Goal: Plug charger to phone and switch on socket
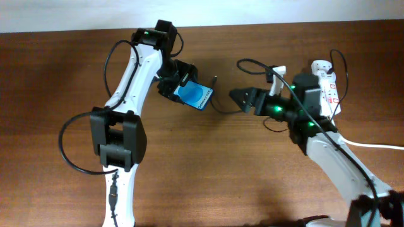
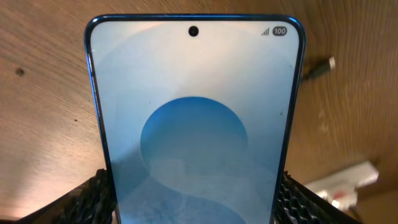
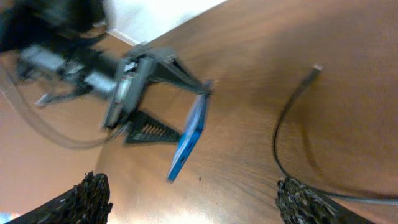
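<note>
The left gripper (image 1: 182, 87) was clamped on the phone (image 1: 197, 96), which was tilted over the wooden table (image 1: 240, 183). The right gripper (image 1: 238, 98) had its fingers apart. The charger (image 3: 276, 142) lay slack nearby. It looked thin, light and floppy, so grip it just behind the plug tip. The glass phone was probably slippery.

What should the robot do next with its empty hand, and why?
Probably the right gripper should reach for the phone and grip its free end. The left gripper holds the phone, and the right one is open and empty.
</note>
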### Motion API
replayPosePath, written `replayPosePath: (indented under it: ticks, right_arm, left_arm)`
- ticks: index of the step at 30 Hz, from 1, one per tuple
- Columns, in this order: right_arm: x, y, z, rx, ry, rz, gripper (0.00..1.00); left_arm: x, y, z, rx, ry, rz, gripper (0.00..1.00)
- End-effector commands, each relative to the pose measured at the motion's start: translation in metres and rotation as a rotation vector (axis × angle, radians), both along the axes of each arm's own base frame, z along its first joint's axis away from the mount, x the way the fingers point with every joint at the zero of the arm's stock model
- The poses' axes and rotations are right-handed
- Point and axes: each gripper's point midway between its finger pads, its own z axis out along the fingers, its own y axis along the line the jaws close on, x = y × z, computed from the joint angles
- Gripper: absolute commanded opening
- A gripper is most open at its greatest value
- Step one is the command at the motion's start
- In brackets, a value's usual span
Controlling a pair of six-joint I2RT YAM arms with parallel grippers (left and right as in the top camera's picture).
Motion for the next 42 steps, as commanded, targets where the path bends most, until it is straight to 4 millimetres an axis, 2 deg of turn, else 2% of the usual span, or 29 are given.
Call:
replayPosePath:
  ticks: [1,4,8,10,12,20,26,29,33,38,42]
  right_arm:
    - [0.013,0.02,-0.02,-0.005,0.086,-0.117,0.86]
    - [0.013,0.043,-0.045,0.031,0.182,-0.121,0.84]
    - [0.014,0.053,-0.066,0.025,0.223,-0.097,0.77]
    - [0.016,0.051,-0.071,0.011,0.227,-0.114,0.73]
    - [0.018,0.049,-0.072,0.003,0.223,-0.132,0.66]
    - [0.021,0.044,-0.083,-0.074,0.217,-0.206,0.51]
    - [0.021,0.047,-0.088,-0.087,0.204,-0.18,0.5]
    - [0.021,0.061,-0.092,-0.037,0.194,-0.109,0.5]
    - [0.022,0.061,-0.094,-0.037,0.194,-0.11,0.49]
    - [0.022,0.061,-0.095,-0.031,0.203,-0.115,0.32]
    - [0.019,0.067,-0.094,-0.021,0.214,-0.109,0.29]
  left_arm:
    - [0.002,-0.005,0.0,0.075,0.019,0.124,0.0]
    - [-0.003,-0.014,-0.003,0.118,0.019,0.14,0.0]
    - [-0.008,-0.024,-0.004,0.152,0.006,0.117,0.0]
    - [-0.014,-0.029,-0.005,0.157,0.014,0.103,0.0]
    - [-0.017,-0.032,-0.007,0.183,0.009,0.097,0.0]
    - [-0.022,-0.043,-0.008,0.212,-0.007,0.085,0.0]
    - [-0.018,-0.036,-0.01,0.3,-0.061,0.087,0.0]
    - [-0.018,-0.045,-0.01,0.303,-0.087,0.069,0.0]
    - [-0.019,-0.048,-0.01,0.296,-0.082,0.065,0.0]
    - [-0.019,-0.048,-0.01,0.296,-0.083,0.065,0.0]
    - [-0.019,-0.049,-0.01,0.287,-0.081,0.065,0.0]
